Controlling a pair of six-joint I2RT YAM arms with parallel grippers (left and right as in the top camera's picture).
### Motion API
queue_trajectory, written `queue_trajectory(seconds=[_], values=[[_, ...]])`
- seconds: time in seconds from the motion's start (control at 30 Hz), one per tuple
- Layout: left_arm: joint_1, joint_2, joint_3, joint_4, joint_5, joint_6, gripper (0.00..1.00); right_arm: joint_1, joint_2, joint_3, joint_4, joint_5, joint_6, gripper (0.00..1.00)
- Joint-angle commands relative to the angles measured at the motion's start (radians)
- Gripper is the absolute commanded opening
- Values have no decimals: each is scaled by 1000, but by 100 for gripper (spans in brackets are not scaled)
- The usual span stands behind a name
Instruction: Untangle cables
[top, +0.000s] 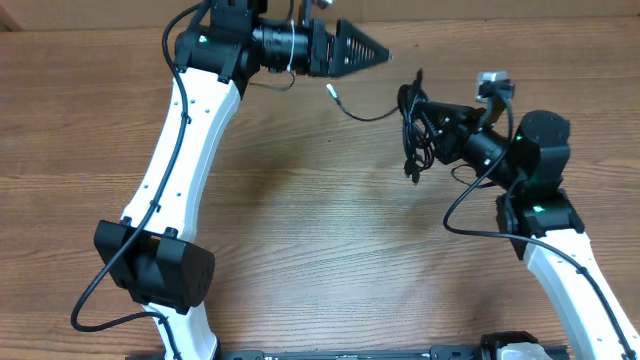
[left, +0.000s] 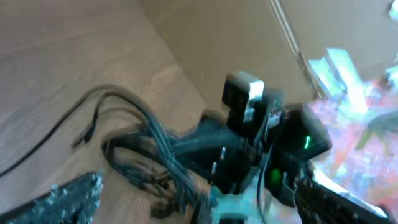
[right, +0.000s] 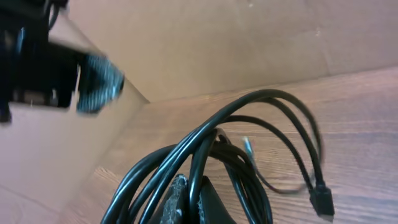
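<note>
- The cables (top: 413, 135) hang as one dark bunch over the right of the tabletop (top: 300, 230), toward its far edge. The loops lie over one another, and I cannot pick out single cords inside the bunch.
- One strand (top: 365, 117) runs out of the bunch to the left. It ends in a silver-tipped plug (top: 330, 92) that lies apart from the rest.
- A second plug end (top: 410, 176) shows at the near side of the bunch, close under it.
- In the right wrist view several loops (right: 273, 102) arch out from the grip, and a black plug (right: 321, 200) sits at the end of one. The cords cross close to where they are held.
- The right fingers (right: 176, 200) are closed on the bunch, pinching several cords together at the crossing. The bunch is lifted clear of the wood.
- The left fingers (left: 74, 194) stand wide apart and hold nothing. From overhead they hover just left of the bunch and beyond the loose plug, near the cords but not touching them.
- Progress, as I judge it, is at an early stage. One end trails free, but no cord lies by itself, and the bulk is one tangle in a single grip.
- What is left is most of the job. The left fingers need to take a free end and draw that cord out while the right ones hold the rest. The same goes for each cord, and the cords then need laying apart on the tabletop.
</note>
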Motion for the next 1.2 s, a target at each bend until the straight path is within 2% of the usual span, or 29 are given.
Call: queue_trajectory(seconds=[0.0, 0.1, 0.23, 0.33, 0.4, 0.5, 0.77, 1.17], values=[[-23, -31, 19, -126, 4, 437, 100, -59, -29, -4, 21, -136, 105, 4], [-27, -31, 19, -301, -7, 774, 100, -134, -29, -4, 82, -330, 201, 4], [-56, -31, 19, -424, -95, 1058, 100, -165, -29, -4, 178, -536, 273, 4], [-80, -31, 19, -434, -96, 1184, 98, -165, -29, -4, 183, -597, 289, 4], [-101, -31, 19, -430, -119, 1279, 93, -165, -29, -4, 172, -613, 309, 4], [-123, -31, 19, -423, -177, 1345, 91, -165, -28, -4, 164, -612, 319, 4], [-173, -50, 19, -322, -341, 1355, 86, -165, -20, -4, 129, -612, 320, 4], [-241, -76, 19, -262, -360, 1402, 81, -165, 4, -4, 128, -612, 368, 4]])
